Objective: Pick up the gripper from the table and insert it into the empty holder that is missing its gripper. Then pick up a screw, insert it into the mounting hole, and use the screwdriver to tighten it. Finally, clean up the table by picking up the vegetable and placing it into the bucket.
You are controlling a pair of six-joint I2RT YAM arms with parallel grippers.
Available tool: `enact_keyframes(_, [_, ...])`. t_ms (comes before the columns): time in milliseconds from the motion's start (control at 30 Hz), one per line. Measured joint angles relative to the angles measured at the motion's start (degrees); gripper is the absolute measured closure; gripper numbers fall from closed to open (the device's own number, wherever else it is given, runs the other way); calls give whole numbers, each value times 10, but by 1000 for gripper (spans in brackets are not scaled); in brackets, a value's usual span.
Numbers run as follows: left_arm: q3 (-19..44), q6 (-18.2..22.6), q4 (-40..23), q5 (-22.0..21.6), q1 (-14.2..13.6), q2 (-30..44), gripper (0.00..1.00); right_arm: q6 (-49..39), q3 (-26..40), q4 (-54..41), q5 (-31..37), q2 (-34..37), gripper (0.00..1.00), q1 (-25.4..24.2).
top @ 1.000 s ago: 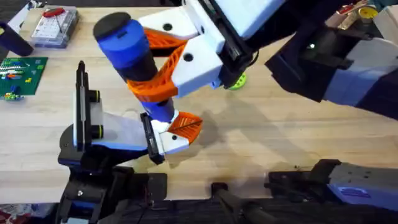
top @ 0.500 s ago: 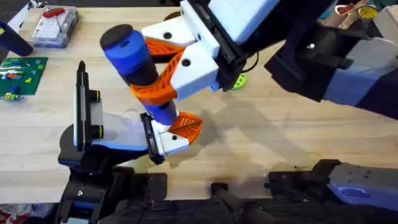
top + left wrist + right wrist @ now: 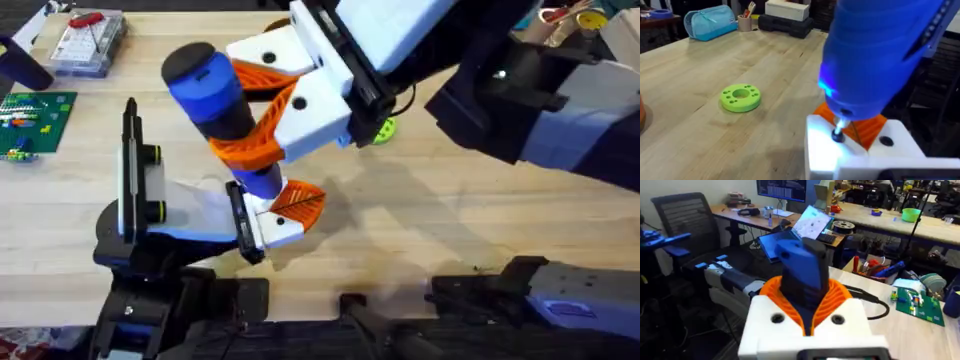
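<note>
The thick blue cylindrical screwdriver (image 3: pixel 215 105) with its black end cap is clamped in the right gripper's (image 3: pixel 262 115) white-and-orange fingers, tilted, thin metal bit down on a screw in the white-and-orange gripper part (image 3: pixel 280 215) mounted on the left arm. Right arm reaches in big from the upper right across the middle. The left gripper's empty; bare wooden table (image 3: pixel 450 230) to the right, lime-green round disc (image 3: pixel 740 97) well apart.

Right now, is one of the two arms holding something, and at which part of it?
The right tool holds the blue screwdriver around the middle of its body, orange pads on both sides, its bit pointing down. The left arm holds nothing.
</note>
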State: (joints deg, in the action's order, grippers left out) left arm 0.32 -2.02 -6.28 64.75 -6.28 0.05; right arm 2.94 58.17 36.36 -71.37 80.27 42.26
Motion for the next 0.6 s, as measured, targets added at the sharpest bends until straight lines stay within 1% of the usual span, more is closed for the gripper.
enact_keyframes(600, [0, 0, 0, 0, 0, 0, 986, -4, 2, -21, 2, 0, 959, 0])
